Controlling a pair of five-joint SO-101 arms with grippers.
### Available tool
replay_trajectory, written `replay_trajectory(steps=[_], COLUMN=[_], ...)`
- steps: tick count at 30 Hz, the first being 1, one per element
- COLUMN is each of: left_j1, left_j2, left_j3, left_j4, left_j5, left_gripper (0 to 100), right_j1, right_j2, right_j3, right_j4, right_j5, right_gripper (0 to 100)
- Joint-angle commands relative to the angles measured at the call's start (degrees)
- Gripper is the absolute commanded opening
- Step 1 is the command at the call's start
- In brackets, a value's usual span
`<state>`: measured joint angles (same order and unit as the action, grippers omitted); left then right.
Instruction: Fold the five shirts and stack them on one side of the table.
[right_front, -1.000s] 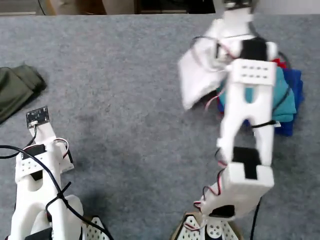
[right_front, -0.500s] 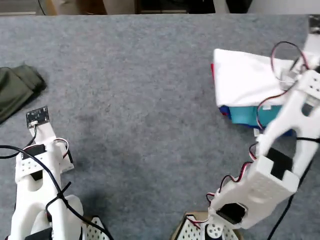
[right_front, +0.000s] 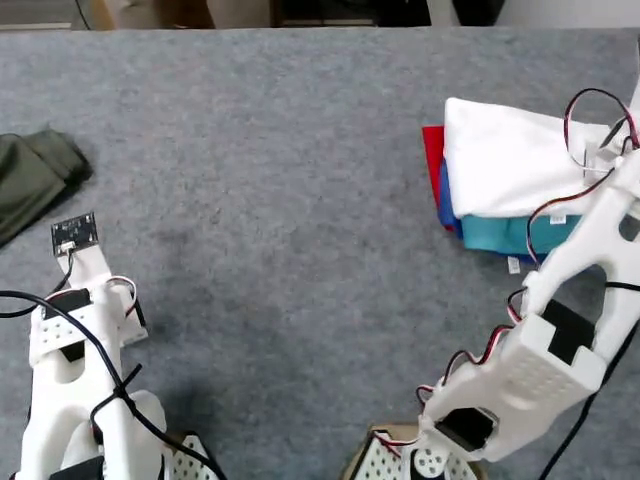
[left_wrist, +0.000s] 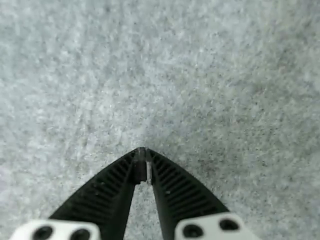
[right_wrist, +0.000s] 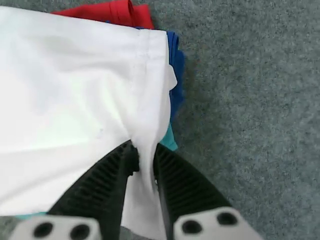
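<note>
White shirt (right_front: 510, 165) atop folded stack (right_front: 500, 235)

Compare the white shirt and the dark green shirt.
The white shirt lies folded flat atop the stack at the table's right side; the dark green shirt lies bunched and alone at the left edge. The right gripper pinches the white shirt; nothing touches the green one. Both lie on the table.

A grey, felt-like covering spreads over the bench (right_front: 280, 200), with dark furniture (right_front: 340, 12) beyond its far edge.
</note>
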<state>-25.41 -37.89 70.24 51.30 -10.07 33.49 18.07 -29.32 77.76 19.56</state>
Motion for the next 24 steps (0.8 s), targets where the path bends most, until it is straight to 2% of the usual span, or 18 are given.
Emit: replay_trajectory(steps=[1, 6, 8, 11, 14, 17, 24], left_j1=[-0.5, -0.5, -0.4, -0.3, -0.2, -0.2, -0.2], left_j2=[-1.2, -1.2, -1.2, -1.2, -1.2, -1.2, -1.2], left_j3=[-0.4, -0.4, -0.4, -0.4, -0.4, -0.4, -0.4], left_j4=[-0.4, -0.4, -0.4, -0.3, -0.3, -0.3, -0.3], left_j5=[-0.4, -0.4, -0.4, -0.4, -0.4, -0.4, -0.4], left_gripper=[2, 2, 2, 2, 2, 2, 2], right_j1=[1.0, 1.0, -0.2, -3.1, -6.8, -9.8, -10.0], right_j2=[-0.6, -1.9, -2.9, -2.9, 0.0, 6.3, 26.8], right_j3=[-1.0, -5.2, -9.0, -14.3, -16.0, -15.9, -18.3], right_j4=[2.2, 9.1, 12.0, 14.1, 12.1, 6.8, -7.4], right_j5=[0.8, 0.9, 0.4, -2.8, -6.8, -5.7, -9.8], right_gripper=[11.8, 49.7, 54.2, 42.3, 18.3, 0.2, 3.7])
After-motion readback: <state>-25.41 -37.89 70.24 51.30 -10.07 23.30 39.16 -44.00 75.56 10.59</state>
